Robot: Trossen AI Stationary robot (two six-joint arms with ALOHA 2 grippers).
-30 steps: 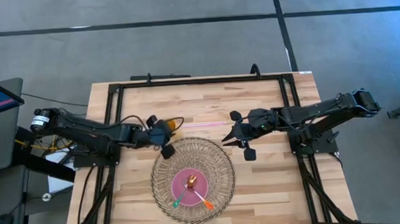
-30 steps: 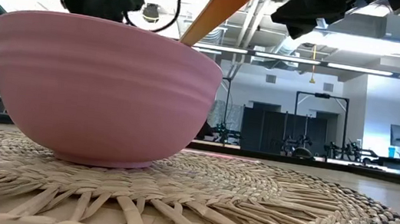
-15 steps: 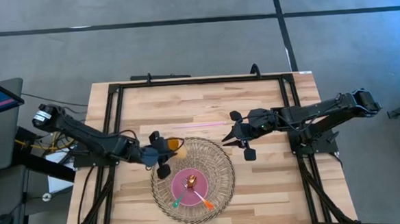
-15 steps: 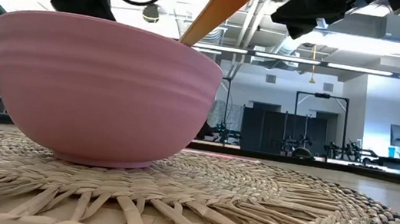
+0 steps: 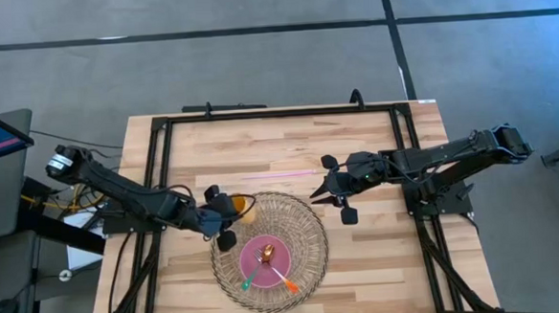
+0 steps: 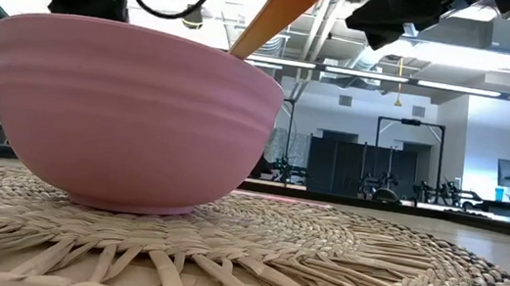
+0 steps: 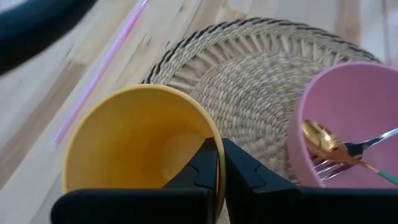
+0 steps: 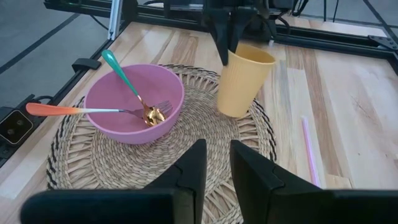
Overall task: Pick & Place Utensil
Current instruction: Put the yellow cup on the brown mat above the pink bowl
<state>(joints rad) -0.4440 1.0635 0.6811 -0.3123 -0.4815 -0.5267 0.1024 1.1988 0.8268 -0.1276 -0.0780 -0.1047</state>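
Observation:
A yellow cup (image 5: 245,208) stands tilted at the far left edge of a round woven mat (image 5: 307,222). My left gripper (image 7: 221,155) is shut on its rim and comes down onto it in the right wrist view (image 8: 231,53). A pink bowl (image 5: 266,258) sits on the mat's middle and holds a green-handled spoon (image 8: 121,73) and an orange-handled fork (image 8: 68,110). My right gripper (image 5: 331,188) hovers partly open over the mat's far right edge and touches nothing. My left gripper pinches the cup's wall at the rim (image 7: 208,127), one finger (image 7: 202,165) inside the cup and one finger (image 7: 245,171) outside. The fingers come from above, slanting from the table's left. The cup (image 8: 244,84) tilts below them; whether its base rests on the mat, I cannot tell.
A thin pink straw (image 5: 290,173) lies on the wood beyond the mat, between the two arms. A black frame (image 5: 277,112) runs around the table's sides. The orange handle (image 6: 277,13) sticks up over the bowl's rim in the low view.
My left gripper has carried the yellow cup toward the table's near edge, from the bare wood onto the mat's far left edge, then nearly stopped. The right arm, the bowl and the utensils have kept still.

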